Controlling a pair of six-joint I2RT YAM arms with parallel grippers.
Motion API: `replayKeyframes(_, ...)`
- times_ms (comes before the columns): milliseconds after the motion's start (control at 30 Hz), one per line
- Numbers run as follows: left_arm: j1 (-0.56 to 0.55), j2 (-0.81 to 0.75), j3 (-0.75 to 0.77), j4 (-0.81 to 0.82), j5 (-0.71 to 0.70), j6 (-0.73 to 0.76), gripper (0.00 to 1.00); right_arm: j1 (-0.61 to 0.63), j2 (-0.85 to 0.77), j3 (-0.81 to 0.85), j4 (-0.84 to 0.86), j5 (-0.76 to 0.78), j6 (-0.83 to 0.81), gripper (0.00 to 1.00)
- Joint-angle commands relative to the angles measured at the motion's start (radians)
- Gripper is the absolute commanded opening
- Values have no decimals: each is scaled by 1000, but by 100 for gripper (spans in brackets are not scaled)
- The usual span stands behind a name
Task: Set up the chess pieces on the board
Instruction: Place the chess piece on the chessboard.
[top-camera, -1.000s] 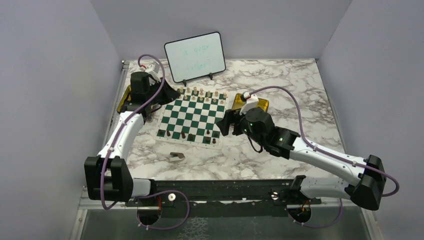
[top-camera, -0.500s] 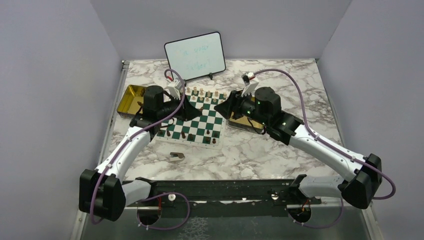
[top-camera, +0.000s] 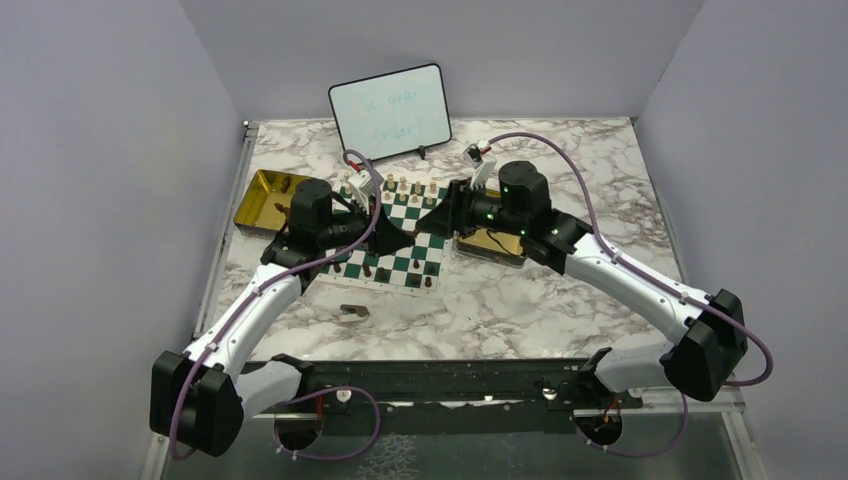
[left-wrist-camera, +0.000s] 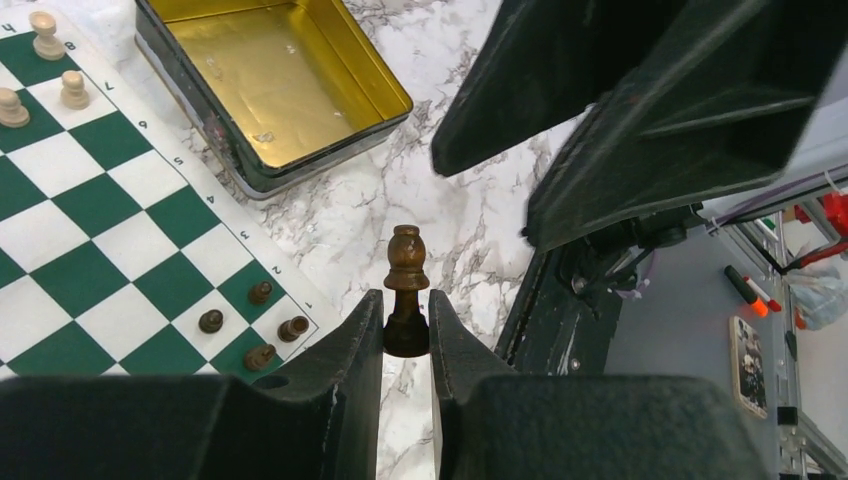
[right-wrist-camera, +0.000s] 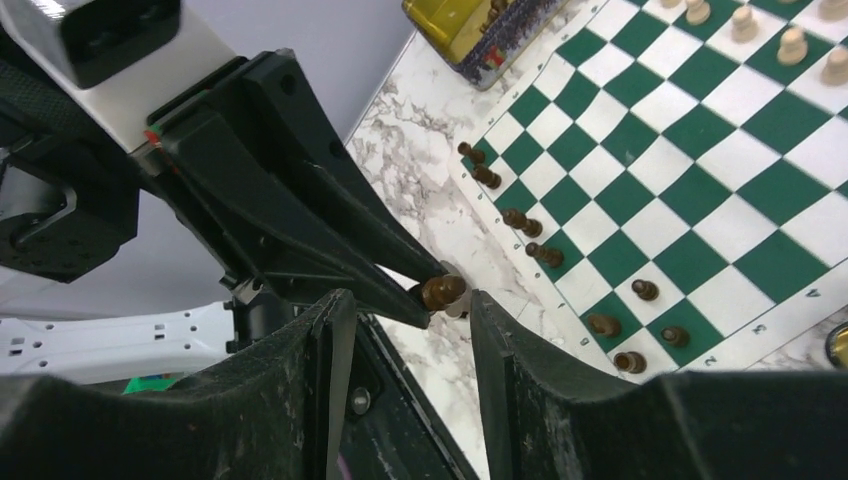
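Observation:
My left gripper (left-wrist-camera: 407, 322) is shut on the base of a dark brown chess piece (left-wrist-camera: 406, 268), which stands upright above the fingertips. My right gripper (right-wrist-camera: 408, 300) is open and faces it. The same piece (right-wrist-camera: 442, 291) sits just off the right gripper's tips, near one finger (right-wrist-camera: 500, 340). Both grippers (top-camera: 405, 235) (top-camera: 432, 220) meet above the green and white board (top-camera: 420, 252). Light pieces (top-camera: 403, 186) line the far rows. Dark pieces (top-camera: 383, 272) stand on the near rows.
A gold tin (top-camera: 262, 197) lies left of the board and another (top-camera: 497, 246) lies right of it, under the right arm. The left tin holds dark pieces (right-wrist-camera: 480, 25). A whiteboard (top-camera: 390, 110) stands at the back. A flat scrap (top-camera: 352, 312) lies near the front.
The left arm swung from the left tin to above the board, carrying the dark piece. The right arm moved left to meet it, and its jaws narrowed.

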Motion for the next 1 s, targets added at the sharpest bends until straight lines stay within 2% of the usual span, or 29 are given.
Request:
replayKeyframes(0,-13,-35,-15,52,66,33,19,-7,43,34,3,-87,53,49)
replayKeyframes(400,-26,-52,-27,70,82,41,18,-7,73,10,42,-149,98,34)
replayKeyframes(667,-26,-46,-29,69,49,40,19,-7,71,-18,89,-182,108,14)
replayKeyframes(833,-27,-57,-25,48,-9,46,30,-7,66,-22,86,-147,93,4)
replayKeyframes(967,-27,-63,-24,40,-58,56,46,-9,45,-37,87,-83,76,1)
